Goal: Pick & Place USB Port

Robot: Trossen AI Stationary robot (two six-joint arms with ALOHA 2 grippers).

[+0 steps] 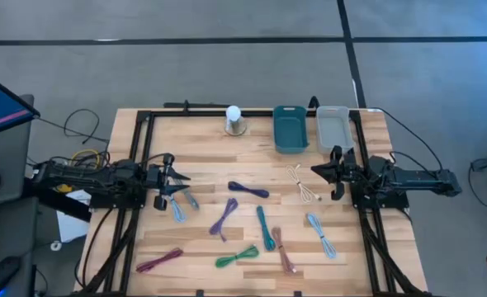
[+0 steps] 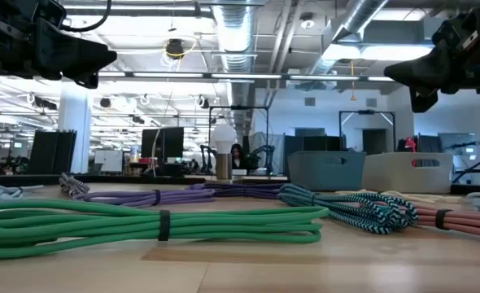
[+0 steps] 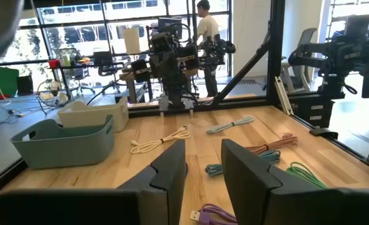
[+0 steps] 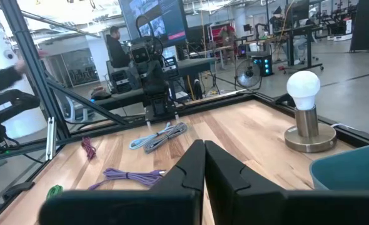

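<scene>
A: How are the two end effectors seen?

B: The left end effector (image 1: 180,183) is held above the left side of the counter (image 1: 202,252), its fingers (image 3: 169,169) parted with nothing between them. The right end effector (image 1: 319,171) is held above the right side, fingers pressed together and empty.

A: What is found near them?

B: A blue-grey cable (image 1: 177,206) is seen just beside the left end effector. A cream cable (image 1: 301,183) is laid just beside the right one.

A: And farther out?

B: Purple (image 1: 248,190), teal (image 1: 265,228), green (image 1: 237,257), pink (image 1: 159,261) and light blue (image 1: 321,235) cables are spread over the middle and front. At the far edge a teal bin (image 1: 290,129) and a grey bin (image 1: 333,127) are set side by side, with a lamp (image 1: 234,120) to their left.
</scene>
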